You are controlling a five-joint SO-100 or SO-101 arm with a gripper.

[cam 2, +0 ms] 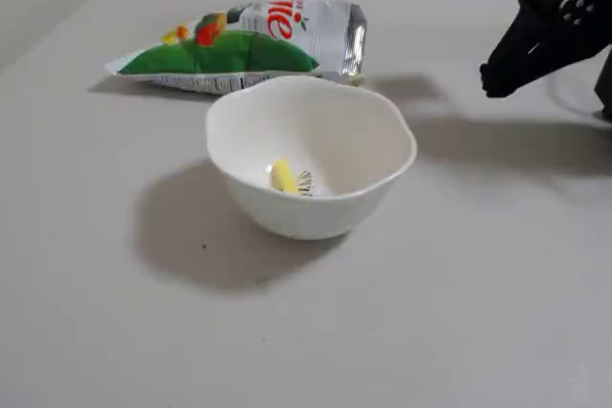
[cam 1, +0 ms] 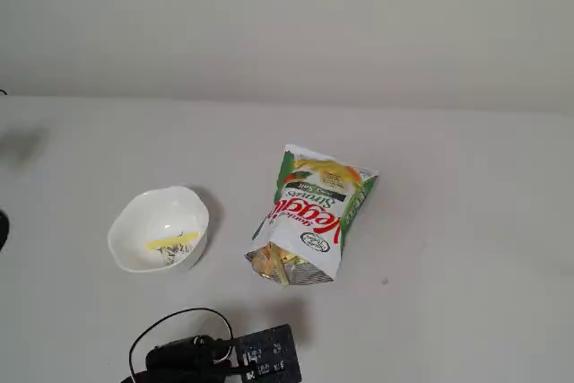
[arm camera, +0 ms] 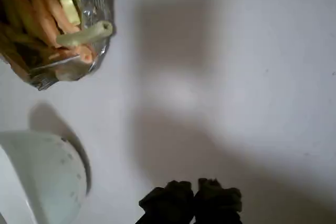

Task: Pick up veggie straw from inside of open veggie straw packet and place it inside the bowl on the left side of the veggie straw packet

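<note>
The white bowl (cam 1: 143, 213) sits left of the veggie straw packet (cam 1: 316, 208) in a fixed view. A short pale yellow veggie straw (cam 1: 170, 242) lies inside the bowl; it also shows in the other fixed view (cam 2: 283, 178), in the bowl (cam 2: 316, 217). The packet (cam 2: 239, 40) lies flat with its silvery mouth open. In the wrist view its mouth (arm camera: 52, 30) holds several orange straws and a pale one (arm camera: 84, 34) sticking out. My gripper (arm camera: 192, 199) is shut and empty, above bare table, apart from bowl (arm camera: 42, 177) and packet. It shows at the right (cam 2: 497, 78).
My arm (cam 1: 193, 356) with a looped black cable and a small circuit board (cam 1: 269, 356) sits at the bottom edge of a fixed view. The table (cam 1: 448, 248) is plain pale grey and meets a wall at the back.
</note>
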